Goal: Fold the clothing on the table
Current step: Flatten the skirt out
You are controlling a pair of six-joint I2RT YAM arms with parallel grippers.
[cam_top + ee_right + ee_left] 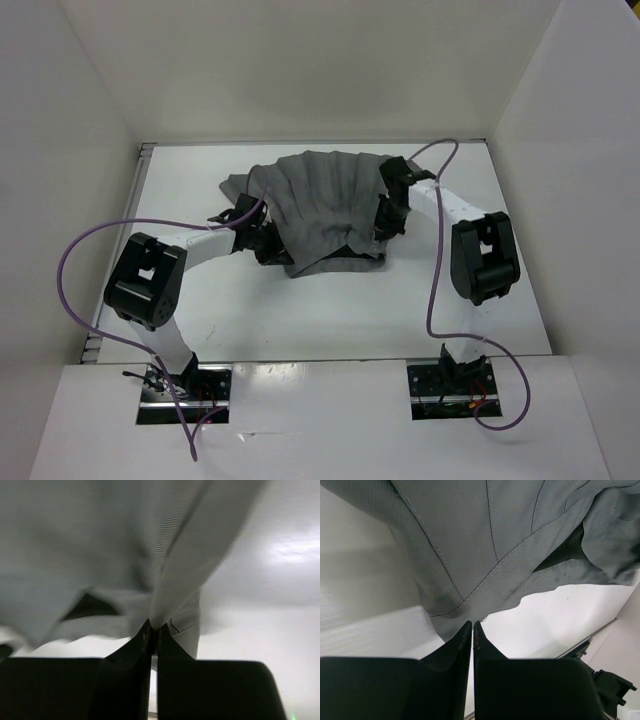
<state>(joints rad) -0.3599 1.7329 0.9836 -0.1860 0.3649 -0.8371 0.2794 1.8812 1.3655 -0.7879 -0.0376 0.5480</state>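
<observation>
The grey pleated clothing [325, 205] lies bunched on the white table [300, 315], its near hem raised and folded toward the middle. My left gripper [268, 243] is at the garment's near-left edge. In the left wrist view its jaws are shut [472, 624] with the cloth's [485, 545] corner running into the tips. My right gripper [386, 218] is at the garment's right side. The right wrist view shows it shut [154, 626] on a pinched fold of the clothing [100, 555], which hangs blurred from the tips.
White walls [90, 180] close in the table on the left, back and right. A purple cable [100, 235] loops off each arm. Both arm bases [185, 385] are bolted at the near edge. A metal rail [592, 639] runs along the table's side.
</observation>
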